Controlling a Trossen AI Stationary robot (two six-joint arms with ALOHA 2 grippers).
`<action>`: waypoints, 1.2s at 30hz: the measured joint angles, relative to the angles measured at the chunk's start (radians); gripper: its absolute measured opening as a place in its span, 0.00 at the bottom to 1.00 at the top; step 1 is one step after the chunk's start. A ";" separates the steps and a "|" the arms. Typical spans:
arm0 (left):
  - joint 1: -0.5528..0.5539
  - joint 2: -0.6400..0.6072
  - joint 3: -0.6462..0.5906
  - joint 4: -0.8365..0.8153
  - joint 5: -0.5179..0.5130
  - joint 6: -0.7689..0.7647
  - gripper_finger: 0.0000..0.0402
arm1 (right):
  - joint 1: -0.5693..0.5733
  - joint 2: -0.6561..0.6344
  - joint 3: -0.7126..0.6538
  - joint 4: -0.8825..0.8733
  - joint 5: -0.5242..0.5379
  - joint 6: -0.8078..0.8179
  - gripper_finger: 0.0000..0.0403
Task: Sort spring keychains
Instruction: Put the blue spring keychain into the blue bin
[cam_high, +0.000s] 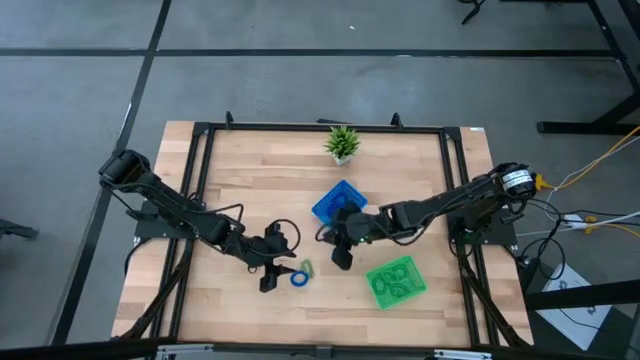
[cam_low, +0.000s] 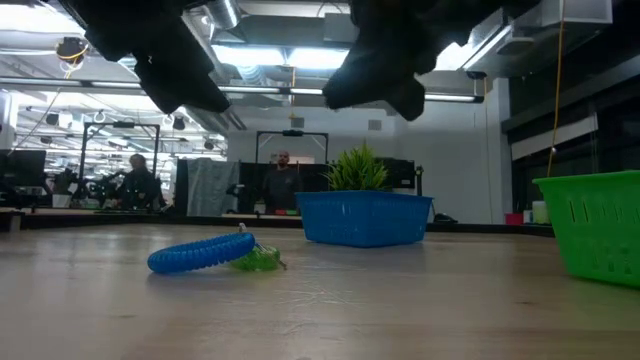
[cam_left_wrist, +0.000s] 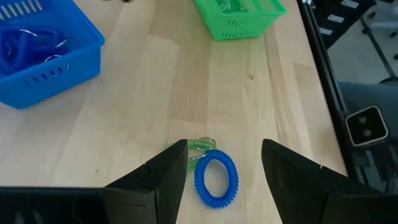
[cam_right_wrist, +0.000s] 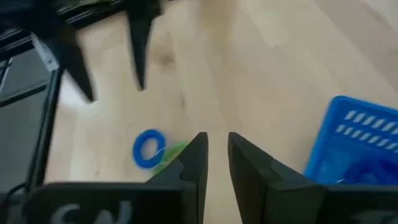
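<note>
A bright blue spring keychain (cam_left_wrist: 216, 180) lies flat on the wooden table, with a light green one (cam_left_wrist: 199, 147) right beside it on its far side; both also show in the high view (cam_high: 301, 277) and the low view (cam_low: 200, 255). My left gripper (cam_left_wrist: 225, 163) is open and hovers over this pair, its fingers standing either side of the blue loop without touching it. My right gripper (cam_right_wrist: 217, 155) hangs above the table between the pair and the blue tray (cam_high: 338, 203), fingers almost together and holding nothing. More blue coils lie in the blue tray (cam_left_wrist: 37, 62).
The green tray (cam_high: 396, 281) stands near the table's near right, holding green coils, and shows at the right of the low view (cam_low: 595, 235). A small potted plant (cam_high: 342, 143) stands at the far edge. Bare wood stretches left of the keychains. People stand in the room behind.
</note>
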 joint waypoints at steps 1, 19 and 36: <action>-0.003 0.001 0.000 -0.003 0.001 0.007 0.50 | 0.012 0.000 0.000 0.000 0.000 0.000 0.16; -0.023 0.277 -0.001 0.086 -0.031 0.018 0.44 | 0.177 0.017 0.001 0.041 0.117 0.037 0.16; -0.013 0.351 0.001 0.103 -0.084 -0.015 0.34 | 0.179 0.017 0.001 0.045 0.117 0.038 0.16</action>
